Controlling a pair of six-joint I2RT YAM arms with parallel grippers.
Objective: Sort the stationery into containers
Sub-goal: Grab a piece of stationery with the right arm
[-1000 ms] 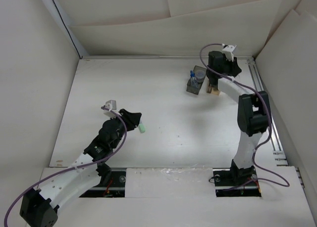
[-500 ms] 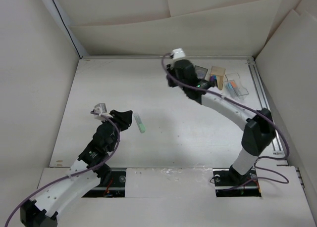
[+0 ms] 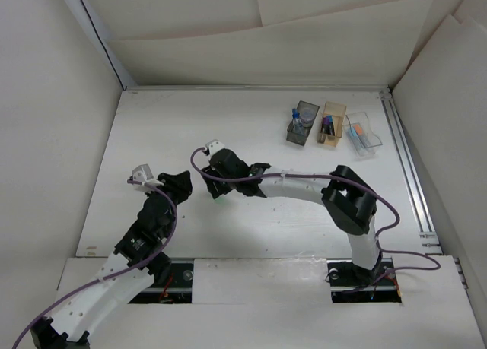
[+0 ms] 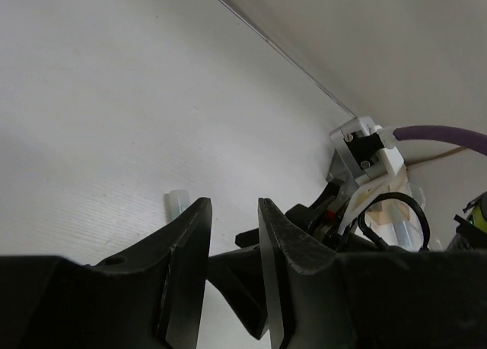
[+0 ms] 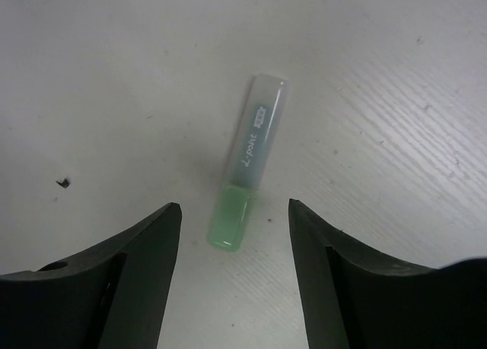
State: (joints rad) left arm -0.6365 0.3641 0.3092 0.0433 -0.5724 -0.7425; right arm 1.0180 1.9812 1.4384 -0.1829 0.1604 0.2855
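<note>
The marker (image 5: 247,166) lies flat on the tabletop (image 5: 114,75), well apart from the bins (image 3: 332,109). The right gripper (image 5: 232,210) straddles it, jaws wide and empty; the left gripper (image 4: 233,208), narrowly parted and empty, hovers well above the table, off to its left. Risk: the crowded grippers may collide, or knock the marker rolling.

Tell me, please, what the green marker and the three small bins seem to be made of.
The green marker looks like plastic: a frosted, translucent grey section with printed lettering, and a satin pale-green end. The bins also seem thin moulded plastic, all see-through: the dark grey bin smoky, the tan-orange bin translucent, the clear bin colourless.
</note>
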